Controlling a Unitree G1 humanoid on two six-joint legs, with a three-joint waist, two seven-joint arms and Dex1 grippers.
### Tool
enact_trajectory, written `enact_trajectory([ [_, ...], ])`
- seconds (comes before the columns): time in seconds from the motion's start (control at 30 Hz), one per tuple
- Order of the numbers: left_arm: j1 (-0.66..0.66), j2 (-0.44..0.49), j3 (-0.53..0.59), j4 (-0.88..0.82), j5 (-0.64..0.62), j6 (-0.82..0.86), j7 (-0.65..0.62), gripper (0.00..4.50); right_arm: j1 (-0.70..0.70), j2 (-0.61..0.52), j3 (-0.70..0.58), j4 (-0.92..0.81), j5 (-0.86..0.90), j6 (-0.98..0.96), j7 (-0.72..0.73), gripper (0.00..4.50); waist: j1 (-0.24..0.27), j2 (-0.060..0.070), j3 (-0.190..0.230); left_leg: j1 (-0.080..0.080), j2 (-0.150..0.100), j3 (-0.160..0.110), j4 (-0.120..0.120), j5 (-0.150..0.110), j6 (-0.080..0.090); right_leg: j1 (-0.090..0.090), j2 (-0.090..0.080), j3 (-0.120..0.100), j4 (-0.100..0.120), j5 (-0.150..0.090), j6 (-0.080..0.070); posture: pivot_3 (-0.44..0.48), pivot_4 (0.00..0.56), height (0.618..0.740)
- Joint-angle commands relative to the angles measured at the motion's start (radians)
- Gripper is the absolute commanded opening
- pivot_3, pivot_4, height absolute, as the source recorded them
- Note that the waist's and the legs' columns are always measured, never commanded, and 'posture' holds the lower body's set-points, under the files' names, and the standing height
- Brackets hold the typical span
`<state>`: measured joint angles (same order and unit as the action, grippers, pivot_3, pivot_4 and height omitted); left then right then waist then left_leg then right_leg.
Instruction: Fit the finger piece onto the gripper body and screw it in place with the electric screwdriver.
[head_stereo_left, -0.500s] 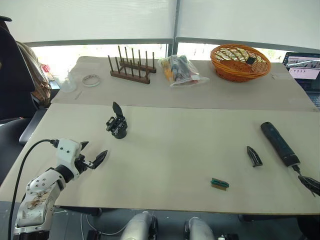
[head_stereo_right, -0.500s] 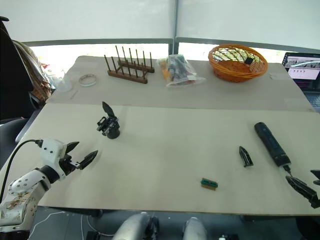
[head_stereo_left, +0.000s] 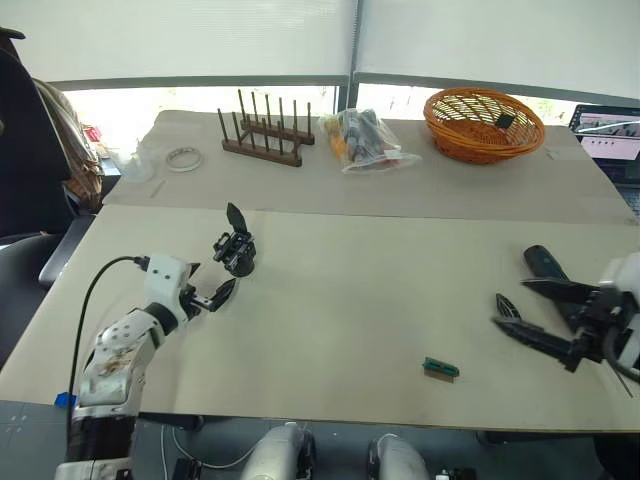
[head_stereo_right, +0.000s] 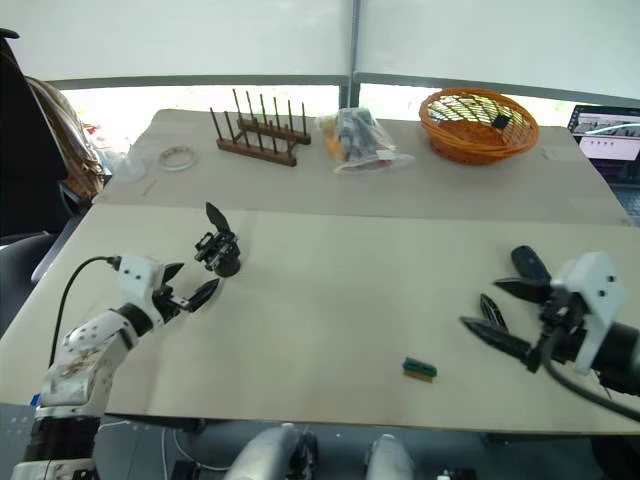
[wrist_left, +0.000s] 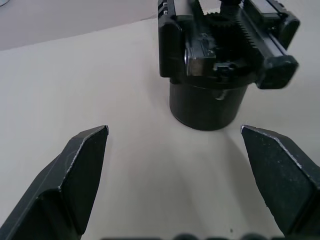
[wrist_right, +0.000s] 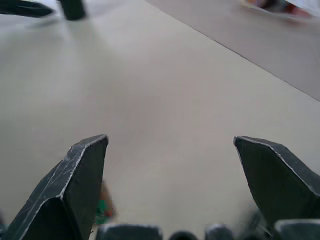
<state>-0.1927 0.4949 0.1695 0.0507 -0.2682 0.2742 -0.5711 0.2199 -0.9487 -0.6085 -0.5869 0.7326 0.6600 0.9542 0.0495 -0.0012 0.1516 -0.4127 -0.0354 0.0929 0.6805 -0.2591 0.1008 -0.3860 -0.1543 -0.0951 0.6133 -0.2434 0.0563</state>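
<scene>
The gripper body (head_stereo_left: 238, 254) stands on the tan table, one pointed black finger sticking up from it. My left gripper (head_stereo_left: 210, 280) is open just short of it on the near-left side, and its wrist view shows the body (wrist_left: 220, 55) close ahead between the spread fingertips (wrist_left: 90, 145). The finger piece (head_stereo_left: 511, 306) lies flat at the right. My right gripper (head_stereo_right: 481, 304) is open and hovers over it, covering part of the black electric screwdriver (head_stereo_left: 541, 262) behind.
A small green block (head_stereo_left: 440, 367) lies near the front edge. Along the back stand a wooden peg rack (head_stereo_left: 262, 140), a plastic bag of parts (head_stereo_left: 365, 140), an orange basket (head_stereo_left: 440, 125) and a tape roll (head_stereo_left: 183, 158). A laptop (head_stereo_left: 605, 130) sits far right.
My left gripper has moved forward and right, up to the gripper body. My right arm has swung in from the right edge, so that its open fingers hover over the finger piece and the screwdriver.
</scene>
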Motion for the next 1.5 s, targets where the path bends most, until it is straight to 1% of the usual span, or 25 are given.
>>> enact_trajectory([
  [0.03, -0.058, -0.02, -0.028, 0.062, 0.032, -0.061, 0.004, 4.5, -0.079, -0.017, 0.055, -0.048, 0.042, 0.019, -0.031, 4.44, -0.001, -0.001, 0.0, 0.0, 0.0, 0.0, 0.0, 0.0, 0.0, 0.0, 0.0, 0.0, 0.0, 0.001, 0.0, 0.0, 0.15, 0.74],
  [0.17, -0.126, -0.055, -0.06, 0.152, 0.063, -0.099, 0.015, 4.5, -0.175, -0.002, 0.143, -0.054, 0.02, 0.014, -0.089, 4.44, -0.001, -0.002, 0.0, -0.001, 0.0, 0.0, 0.0, 0.0, 0.0, -0.001, -0.001, 0.0, 0.0, 0.001, 0.001, 0.0, 0.15, 0.74],
  [0.3, -0.163, -0.083, -0.076, 0.226, 0.092, -0.139, 0.035, 4.5, -0.194, 0.014, 0.184, -0.064, 0.018, 0.017, -0.121, 4.44, -0.001, -0.003, 0.0, -0.002, -0.001, 0.0, 0.0, 0.001, 0.002, 0.001, 0.0, -0.001, 0.001, 0.001, 0.001, 0.0, 0.15, 0.74],
  [0.4, -0.174, -0.114, -0.072, 0.242, 0.084, -0.167, 0.046, 3.67, -0.179, 0.025, 0.198, -0.079, 0.017, 0.014, -0.135, 4.5, -0.001, -0.003, 0.0, -0.002, -0.001, 0.0, 0.001, 0.002, 0.003, 0.002, 0.001, -0.001, 0.001, 0.001, 0.001, 0.0, 0.15, 0.74],
  [0.47, -0.173, -0.134, -0.078, 0.234, 0.079, -0.171, 0.043, 2.69, -0.17, 0.033, 0.2, -0.087, 0.021, 0.016, -0.146, 4.5, 0.0, -0.003, 0.0, -0.002, -0.001, 0.0, 0.002, 0.002, 0.002, 0.003, 0.001, -0.002, 0.001, 0.001, 0.001, 0.0, 0.15, 0.74],
  [0.5, -0.168, -0.141, -0.087, 0.221, 0.08, -0.172, 0.037, 2.4, -0.164, 0.037, 0.2, -0.091, 0.021, 0.016, -0.15, 4.5, 0.0, -0.003, 0.0, -0.002, -0.001, 0.0, 0.002, 0.001, 0.001, 0.003, 0.0, -0.002, 0.001, 0.001, 0.001, 0.0, 0.15, 0.74],
  [0.53, -0.164, -0.146, -0.098, 0.205, 0.086, -0.17, 0.037, 2.38, -0.158, 0.041, 0.199, -0.095, 0.02, 0.016, -0.154, 4.5, 0.001, -0.003, 0.0, -0.002, -0.001, 0.0, 0.002, 0.001, 0.001, 0.003, 0.0, -0.002, 0.001, 0.001, 0.001, 0.0, 0.15, 0.74],
  [0.73, -0.124, -0.247, -0.196, -0.041, 0.126, -0.037, 0.133, 2.38, -0.111, 0.06, 0.189, -0.129, 0.023, 0.015, -0.175, 4.5, 0.013, -0.003, 0.0, -0.003, -0.002, -0.001, 0.003, 0.001, 0.001, 0.002, -0.001, -0.001, 0.0, 0.003, 0.004, 0.0, 0.15, 0.74],
  [0.83, -0.147, -0.349, -0.293, -0.13, 0.209, 0.091, 0.254, 2.38, -0.096, 0.072, 0.203, -0.147, 0.025, 0.018, -0.193, 4.5, 0.017, -0.004, 0.001, -0.005, -0.002, -0.002, 0.005, 0.001, 0.001, 0.004, 0.0, -0.002, 0.0, 0.003, 0.004, 0.0, 0.15, 0.74],
  [0.9, -0.155, -0.375, -0.328, -0.145, 0.247, 0.117, 0.285, 2.38, -0.095, 0.074, 0.211, -0.153, 0.023, 0.018, -0.2, 4.5, 0.014, -0.004, 0.001, -0.006, -0.002, -0.002, 0.006, 0.001, 0.002, 0.004, 0.001, -0.001, 0.0, 0.003, 0.004, 0.0, 0.15, 0.74],
  [1.0, -0.171, -0.391, -0.368, -0.109, 0.278, 0.105, 0.294, 2.38, -0.105, 0.08, 0.224, -0.15, 0.023, 0.019, -0.215, 4.5, 0.003, -0.004, 0.001, -0.008, 0.0, -0.001, 0.006, 0.003, 0.005, 0.0, 0.003, 0.0, 0.001, 0.003, 0.004, 0.0, 0.15, 0.74],
  [1.03, -0.178, -0.394, -0.37, -0.088, 0.275, 0.103, 0.289, 2.38, -0.105, 0.082, 0.229, -0.147, 0.02, 0.016, -0.219, 4.5, -0.001, -0.004, 0.001, -0.009, 0.0, -0.001, 0.006, 0.005, 0.009, 0.0, 0.004, -0.001, 0.001, 0.003, 0.004, 0.0, 0.15, 0.74],
  [1.13, -0.188, -0.395, -0.354, -0.036, 0.251, 0.097, 0.265, 2.38, -0.105, 0.087, 0.24, -0.142, 0.01, 0.009, -0.227, 4.5, -0.005, -0.004, 0.001, -0.009, 0.002, -0.001, 0.006, 0.006, 0.01, -0.001, 0.005, -0.001, 0.002, 0.003, 0.004, 0.0, 0.15, 0.74],
  [1.2, -0.186, -0.376, -0.332, -0.017, 0.215, 0.092, 0.216, 3.41, -0.106, 0.09, 0.243, -0.138, 0.005, 0.005, -0.234, 4.5, -0.006, -0.004, 0.001, -0.009, 0.002, -0.001, 0.006, 0.006, 0.01, -0.001, 0.005, -0.001, 0.001, 0.003, 0.004, 0.0, 0.15, 0.74],
  [1.23, -0.184, -0.362, -0.325, -0.015, 0.192, 0.089, 0.177, 3.67, -0.109, 0.092, 0.244, -0.135, 0.004, 0.004, -0.237, 4.5, -0.006, -0.004, 0.001, -0.009, 0.001, -0.001, 0.006, 0.006, 0.01, 0.0, 0.005, -0.001, 0.001, 0.003, 0.004, 0.0, 0.15, 0.74],
  [1.27, -0.18, -0.338, -0.322, -0.016, 0.17, 0.081, 0.124, 4.12, -0.111, 0.094, 0.244, -0.132, 0.003, 0.004, -0.24, 4.5, -0.007, -0.004, 0.001, -0.009, 0.002, -0.001, 0.006, 0.006, 0.01, 0.0, 0.005, -0.001, 0.001, 0.003, 0.004, 0.0, 0.15, 0.74],
  [1.3, -0.182, -0.307, -0.316, -0.007, 0.153, 0.072, 0.074, 4.41, -0.115, 0.097, 0.246, -0.129, 0.0, 0.003, -0.242, 4.5, -0.007, -0.004, 0.001, -0.009, 0.002, -0.001, 0.006, 0.006, 0.01, -0.001, 0.005, -0.001, 0.001, 0.003, 0.004, 0.0, 0.15, 0.74],
  [1.33, -0.185, -0.286, -0.313, 0.003, 0.143, 0.065, 0.042, 4.41, -0.118, 0.099, 0.248, -0.127, -0.002, 0.004, -0.242, 4.5, -0.007, -0.004, 0.001, -0.009, 0.002, -0.001, 0.006, 0.006, 0.01, -0.001, 0.005, -0.001, 0.001, 0.003, 0.004, 0.0, 0.15, 0.74],
  [1.4, -0.194, -0.223, -0.303, 0.036, 0.09, 0.037, -0.095, 4.41, -0.125, 0.101, 0.256, -0.122, -0.009, 0.001, -0.24, 4.5, -0.007, -0.004, 0.001, -0.009, 0.002, -0.001, 0.006, 0.006, 0.009, -0.001, 0.005, -0.001, 0.001, 0.003, 0.004, 0.0, 0.15, 0.74],
  [1.47, -0.218, -0.16, -0.296, 0.107, 0.054, -0.028, -0.236, 4.41, -0.134, 0.102, 0.264, -0.116, -0.015, -0.001, -0.238, 4.5, -0.007, -0.004, 0.0, -0.009, 0.001, -0.001, 0.007, 0.006, 0.009, -0.001, 0.005, -0.001, 0.001, 0.003, 0.004, 0.0, 0.15, 0.74],
  [1.5, -0.246, -0.126, -0.306, 0.172, 0.064, -0.082, -0.302, 4.41, -0.138, 0.104, 0.266, -0.113, -0.016, -0.002, -0.238, 4.5, -0.007, -0.004, 0.0, -0.008, 0.001, -0.001, 0.007, 0.006, 0.009, -0.001, 0.005, -0.001, 0.001, 0.003, 0.004, 0.0, 0.15, 0.74],
])
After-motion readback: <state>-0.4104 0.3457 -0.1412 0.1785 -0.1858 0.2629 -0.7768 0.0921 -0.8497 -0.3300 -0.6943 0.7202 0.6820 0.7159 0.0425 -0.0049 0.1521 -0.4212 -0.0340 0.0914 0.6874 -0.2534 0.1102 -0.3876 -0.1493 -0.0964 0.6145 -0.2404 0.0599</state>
